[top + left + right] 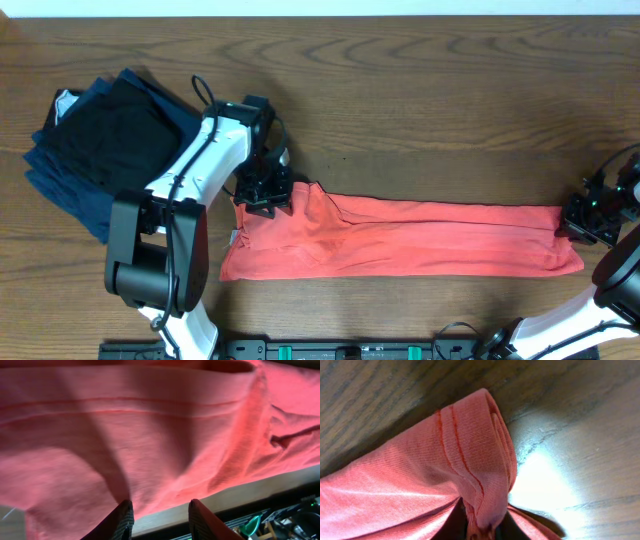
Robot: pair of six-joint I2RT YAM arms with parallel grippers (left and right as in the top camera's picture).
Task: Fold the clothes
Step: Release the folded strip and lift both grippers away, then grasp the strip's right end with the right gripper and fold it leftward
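**Item:** coral T-shirt (400, 240), lying as a long flat strip across the bench (450, 90) between both arms.
**Handling:** judged light, soft and limp, so it creases easily. Best taken at the stitched ends.
**Grip:** the right end effector (482, 532) pinches the bunched right end. The left end effector (160, 521) stands part-open over the left end, nothing clamped.
**Obscured:** no chest print shows, and the right fingers are mostly cut off.

The T-shirt (400, 240) is showing plain coral-red, with two darker red stitch lines (455, 445) running along its hem. The table (450, 90) is presenting brown wood grain. The folded navy-blue garments (70, 190) are contrasting with the black garment (110, 135).
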